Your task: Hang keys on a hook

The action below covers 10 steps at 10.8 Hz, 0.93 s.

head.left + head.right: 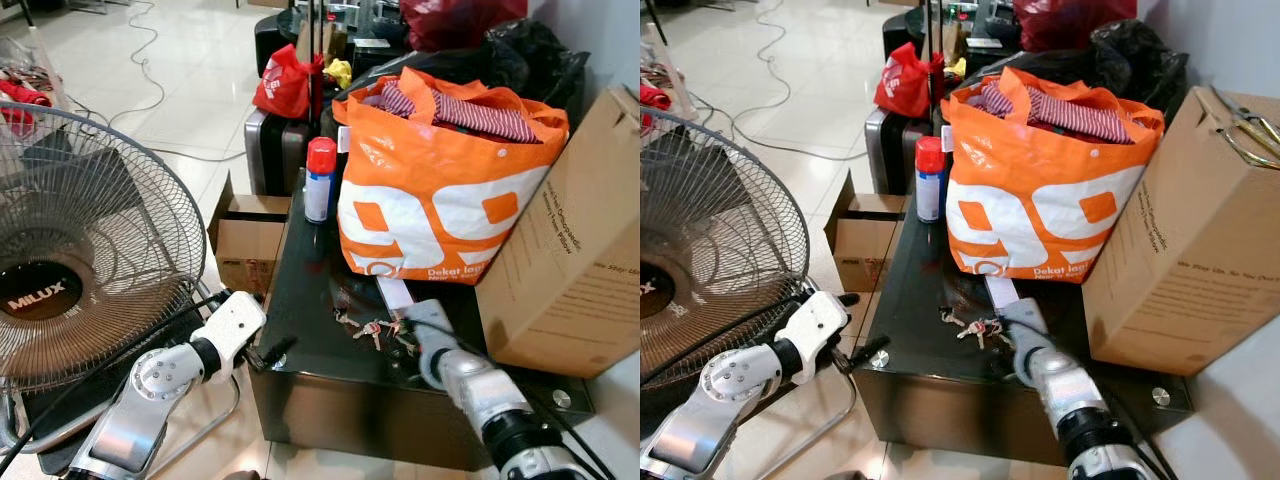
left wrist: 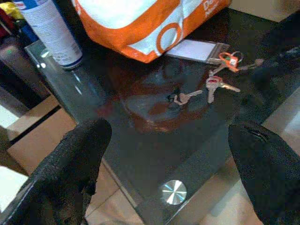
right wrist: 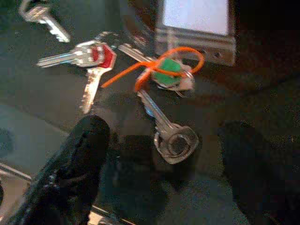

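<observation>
A bunch of keys (image 1: 375, 328) lies spread on the dark glass table (image 1: 310, 300), near its front edge. One key has a red head (image 3: 101, 55), and an orange cord with a green tag (image 3: 166, 68) ties some together. My right gripper (image 3: 168, 154) hangs just over the bunch, open, with its black fingers (image 3: 84, 150) on either side of a silver key (image 3: 171, 140). In the head view the right gripper (image 1: 405, 338) comes in from the front right. My left gripper (image 1: 268, 350) is open at the table's front left corner, short of the keys (image 2: 215, 84).
Behind the keys stand an orange shopping bag (image 1: 440, 200) full of clothes and a red-capped spray can (image 1: 319, 180). A white card holder (image 2: 194, 49) lies beside the keys. A big cardboard box (image 1: 570, 250) stands on the right, a floor fan (image 1: 80, 250) on the left, and cables on the tiles.
</observation>
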Tool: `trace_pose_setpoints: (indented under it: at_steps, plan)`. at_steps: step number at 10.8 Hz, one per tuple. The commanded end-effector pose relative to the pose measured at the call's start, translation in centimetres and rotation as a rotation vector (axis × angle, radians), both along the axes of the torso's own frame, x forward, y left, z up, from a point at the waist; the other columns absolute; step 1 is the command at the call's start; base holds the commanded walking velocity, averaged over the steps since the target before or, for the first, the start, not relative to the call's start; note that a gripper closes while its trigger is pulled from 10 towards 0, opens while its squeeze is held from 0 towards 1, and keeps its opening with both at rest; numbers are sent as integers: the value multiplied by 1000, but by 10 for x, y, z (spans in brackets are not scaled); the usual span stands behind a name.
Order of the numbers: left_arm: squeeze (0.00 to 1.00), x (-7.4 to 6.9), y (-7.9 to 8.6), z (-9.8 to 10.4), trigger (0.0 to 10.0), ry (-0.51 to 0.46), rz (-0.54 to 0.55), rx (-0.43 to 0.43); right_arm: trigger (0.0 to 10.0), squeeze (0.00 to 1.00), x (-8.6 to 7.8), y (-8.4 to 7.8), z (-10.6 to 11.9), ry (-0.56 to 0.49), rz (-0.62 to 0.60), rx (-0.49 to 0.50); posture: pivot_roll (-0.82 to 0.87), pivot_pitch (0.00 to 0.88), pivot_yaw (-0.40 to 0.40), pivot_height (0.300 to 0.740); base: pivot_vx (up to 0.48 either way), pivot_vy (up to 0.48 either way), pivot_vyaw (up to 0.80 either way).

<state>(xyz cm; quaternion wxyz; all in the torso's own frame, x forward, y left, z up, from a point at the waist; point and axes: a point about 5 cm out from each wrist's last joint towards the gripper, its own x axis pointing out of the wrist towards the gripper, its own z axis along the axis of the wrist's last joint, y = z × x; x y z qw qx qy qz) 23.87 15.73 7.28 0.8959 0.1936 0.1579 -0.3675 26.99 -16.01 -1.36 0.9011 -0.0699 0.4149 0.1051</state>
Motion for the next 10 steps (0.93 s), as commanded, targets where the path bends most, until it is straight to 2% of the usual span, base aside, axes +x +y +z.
trace_pose_setpoints:
  at_steps: [1,2,7,10]
  plan:
    - [333,-1,-3,4,10000,-6,-23,-4,863,0,5,-1,4,-17,-33,20,27,0,-33,740,0,0,0]
    - [337,-1,-3,4,10000,-4,-26,-5,0,0,5,-1,3,-12,-52,36,29,0,-29,740,0,0,0]
    - [345,-4,-2,7,10000,16,-61,-2,0,0,4,-7,-7,19,-149,20,35,0,-8,740,0,0,0]
    - [341,-3,-6,7,10000,22,-77,-4,0,0,0,-7,-11,48,-117,6,29,0,-5,740,0,0,0]
